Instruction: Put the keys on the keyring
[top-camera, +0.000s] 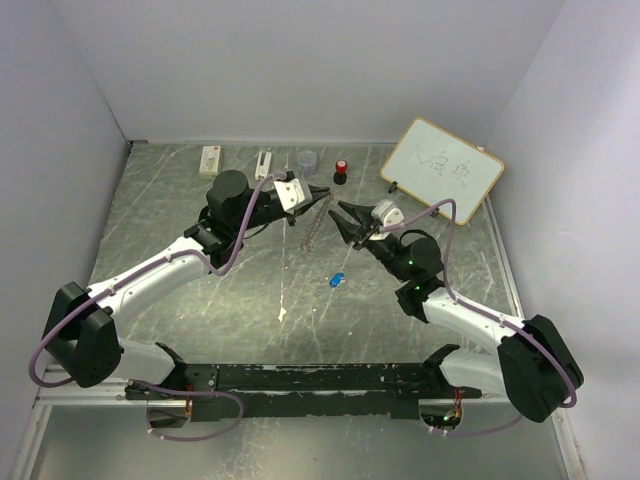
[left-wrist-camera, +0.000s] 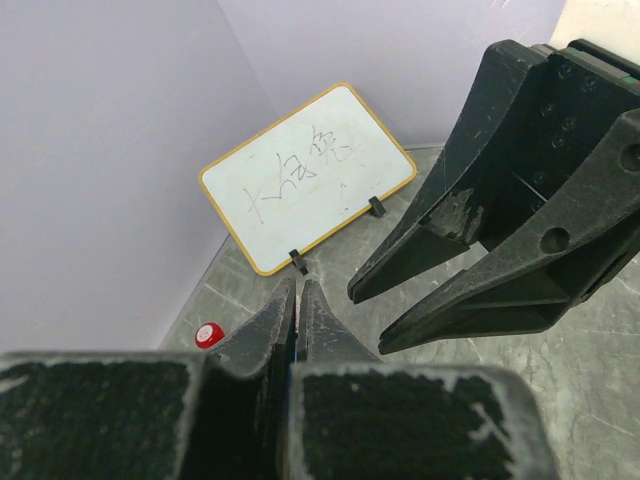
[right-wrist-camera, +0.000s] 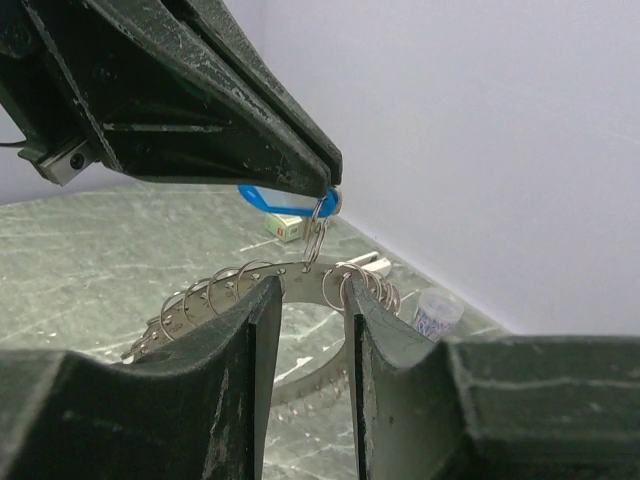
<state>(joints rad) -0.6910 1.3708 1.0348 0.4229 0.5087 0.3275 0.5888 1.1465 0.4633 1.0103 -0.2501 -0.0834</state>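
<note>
Light, rigid, slippery keyring (right-wrist-camera: 200, 300); band judged best hold; blue key (right-wrist-camera: 265, 200) pinched in left gripper (right-wrist-camera: 328, 192), upper centre; right gripper (right-wrist-camera: 308, 290) narrowly parted just short of ring, no grip

Grey table (top-camera: 200, 300) w/ blue key (top-camera: 337, 280), whiteboard (top-camera: 441, 170), cup (top-camera: 307, 159), knob (top-camera: 341, 171).

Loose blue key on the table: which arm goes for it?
Left. The right gripper has its jaws apart and empty, and is about to take the keyring, which frees the left arm for the loose key. The left gripper is shut on the other key, with the keyring apparently hanging from it.
</note>
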